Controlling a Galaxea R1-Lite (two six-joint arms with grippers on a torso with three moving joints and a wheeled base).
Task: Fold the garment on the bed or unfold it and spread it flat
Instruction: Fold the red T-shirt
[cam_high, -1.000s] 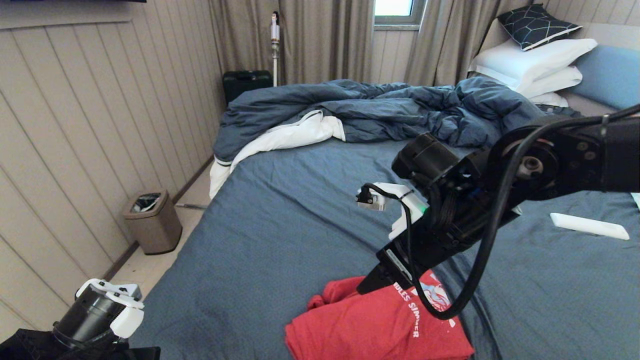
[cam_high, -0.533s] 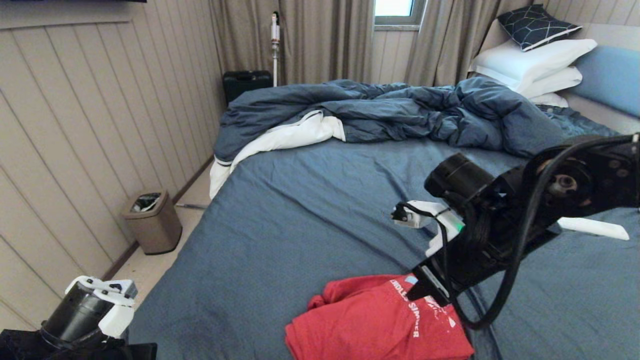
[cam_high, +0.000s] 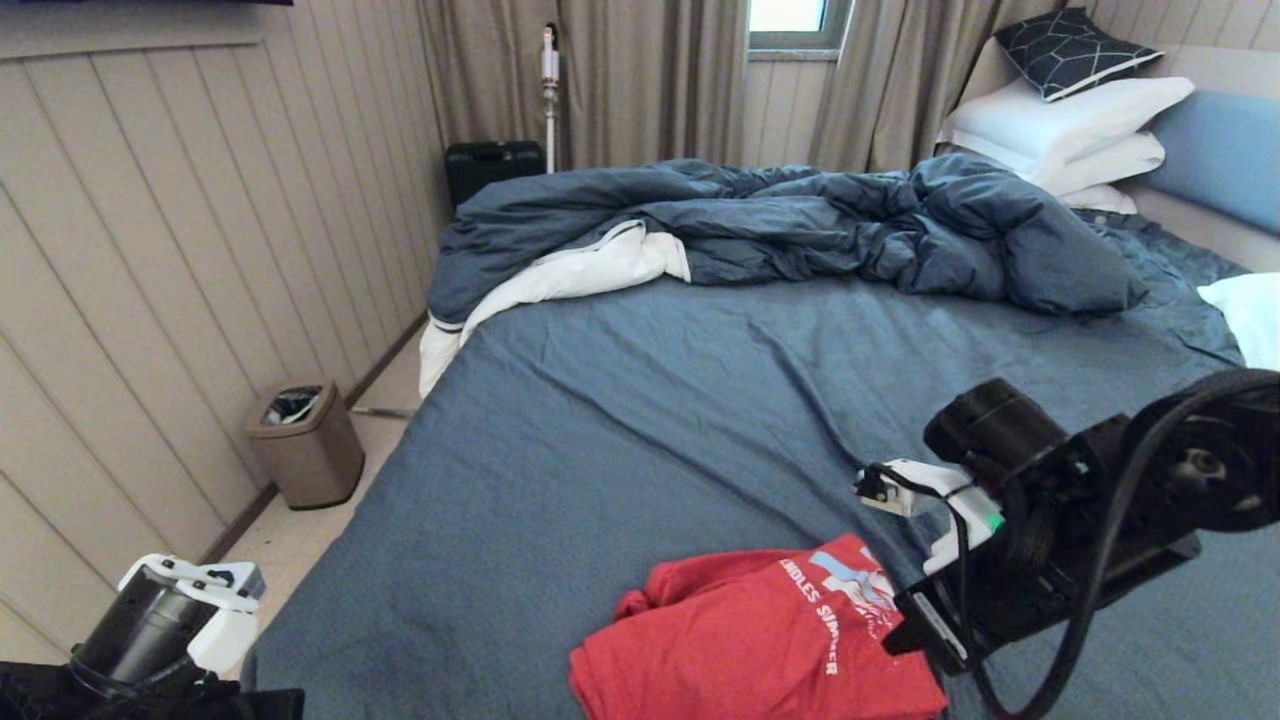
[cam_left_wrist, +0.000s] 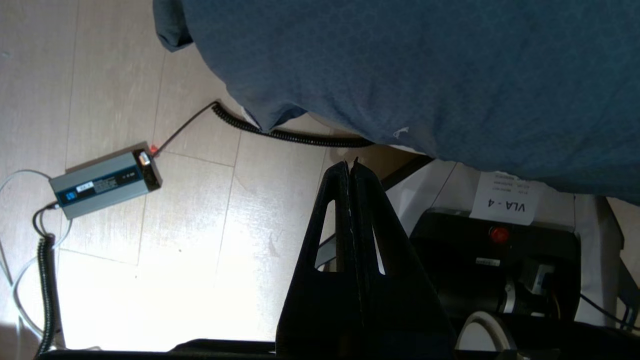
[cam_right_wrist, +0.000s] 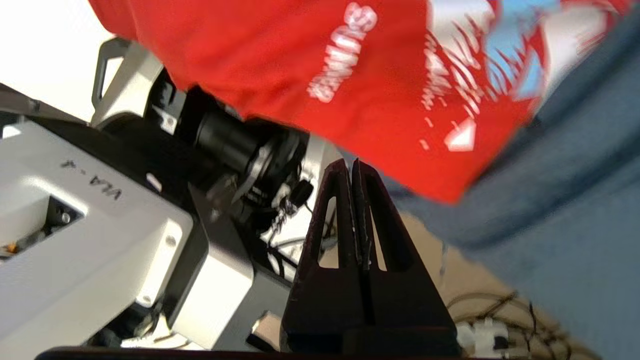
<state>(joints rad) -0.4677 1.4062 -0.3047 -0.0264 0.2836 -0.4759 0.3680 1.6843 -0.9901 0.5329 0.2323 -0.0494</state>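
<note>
Both claws clenched empty; right claw (cam_right_wrist: 354, 165) is at the garment's edge.

The thin jersey short-sleeved T-shirt (cam_high: 745, 650) is bright red, printed with white lettering and a white and light-blue picture. The wide bed's fitted sheet (cam_high: 640, 420) is a flat blue-grey, and the rumpled duvet (cam_high: 800, 225) on it is darker blue with a white underside showing at one edge. The stacked pillows (cam_high: 1070, 130) are plain white; the cushion (cam_high: 1075, 50) on top is dark navy crossed by thin pale lines. The plank wall (cam_high: 190, 270) and the curtains (cam_high: 640, 80) are beige. The small bin (cam_high: 305, 440) on the floor is brown. The right claw (cam_right_wrist: 356, 167) is black, as is the left claw (cam_left_wrist: 350, 167), above pale wood-look flooring (cam_left_wrist: 125, 250) where a grey box with a dark blue label (cam_left_wrist: 105, 182) lies.
</note>
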